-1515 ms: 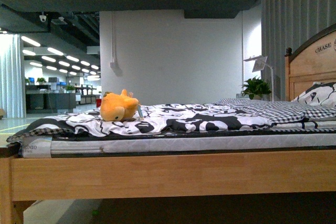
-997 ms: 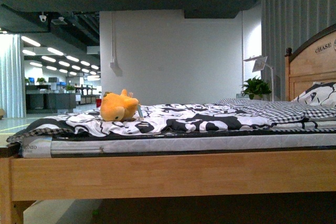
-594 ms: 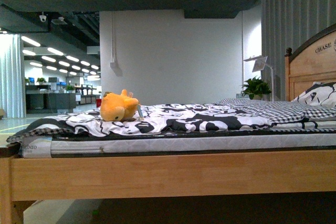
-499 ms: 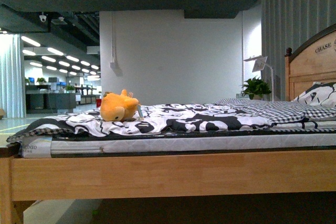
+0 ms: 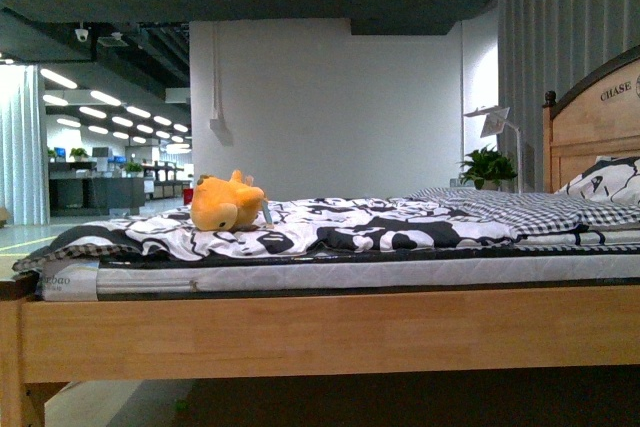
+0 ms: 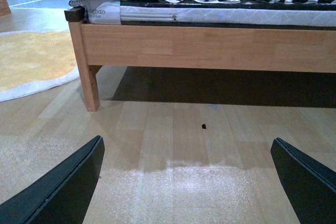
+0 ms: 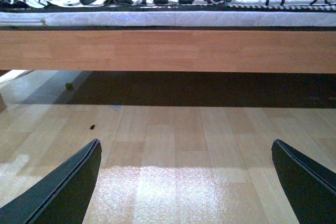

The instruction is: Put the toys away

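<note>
Left hand (image 6: pixel 186 145) and right hand (image 7: pixel 186 145) spread wide, empty, fuzzy rounded orange plush (image 5: pixel 228 204) on wrinkled quilt (image 5: pixel 390 224)

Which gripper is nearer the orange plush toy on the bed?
Left, probably. The left gripper faces the plush toy nearly head-on, low over the floor short of the bed; the right gripper, equally low, sits further toward the headboard end.

Front cam sits low, abt level w/ the mattress (image 5: pixel 300 274), facing the bed's side rail (image 5: pixel 330 332) square-on, fairly near. Each wrist cam hangs low over the floor (image 6: pixel 173 129), looking fwd betw. the spread fingers of left gripper (image 6: pixel 187 139) / right gripper (image 7: pixel 187 141) at the rail well ahead of the tips. All 3 share rail, mattress edge & plush toy (image 5: pixel 228 204) (left wrist cam adds the corner leg (image 6: pixel 90 77)).
</note>
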You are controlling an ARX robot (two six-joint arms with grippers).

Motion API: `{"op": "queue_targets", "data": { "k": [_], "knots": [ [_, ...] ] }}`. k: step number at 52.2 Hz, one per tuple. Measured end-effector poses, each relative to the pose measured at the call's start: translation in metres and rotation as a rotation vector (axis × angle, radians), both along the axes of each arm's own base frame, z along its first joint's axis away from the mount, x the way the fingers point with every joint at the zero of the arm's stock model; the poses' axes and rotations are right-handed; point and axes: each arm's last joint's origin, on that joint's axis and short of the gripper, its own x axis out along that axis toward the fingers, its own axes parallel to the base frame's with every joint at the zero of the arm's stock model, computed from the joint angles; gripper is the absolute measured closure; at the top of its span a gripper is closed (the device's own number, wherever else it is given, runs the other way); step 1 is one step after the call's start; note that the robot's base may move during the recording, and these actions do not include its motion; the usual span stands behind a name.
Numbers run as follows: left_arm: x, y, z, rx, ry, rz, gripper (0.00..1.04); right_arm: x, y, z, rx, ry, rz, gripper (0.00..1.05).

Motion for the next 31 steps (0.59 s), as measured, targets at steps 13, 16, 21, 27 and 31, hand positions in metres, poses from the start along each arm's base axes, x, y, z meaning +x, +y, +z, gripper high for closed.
{"op": "queue_targets", "data": {
  "k": [13,16,21,27,31],
  "knots": [
    [0.0,0.0,0.0,0.0,0.0,0.0,0.06,0.0,0.0,0.0,0.0,0.0,0.0,0.07],
    [0.0,0.0,0.0,0.0,0.0,0.0,0.06,0.0,0.0,0.0,0.0,0.0,0.0,0.07],
    [0.0,0.0,0.0,0.0,0.0,0.0,0.06,0.0,0.0,0.0,0.0,0.0,0.0,0.07],
    [0.0,0.0,0.0,0.0,0.0,0.0,0.06,0.0,0.0,0.0,0.0,0.0,0.0,0.07],
    [0.0,0.0,0.0,0.0,0.0,0.0,0.06,0.0,0.0,0.0,0.0,0.0,0.0,0.07]
  ]
}}
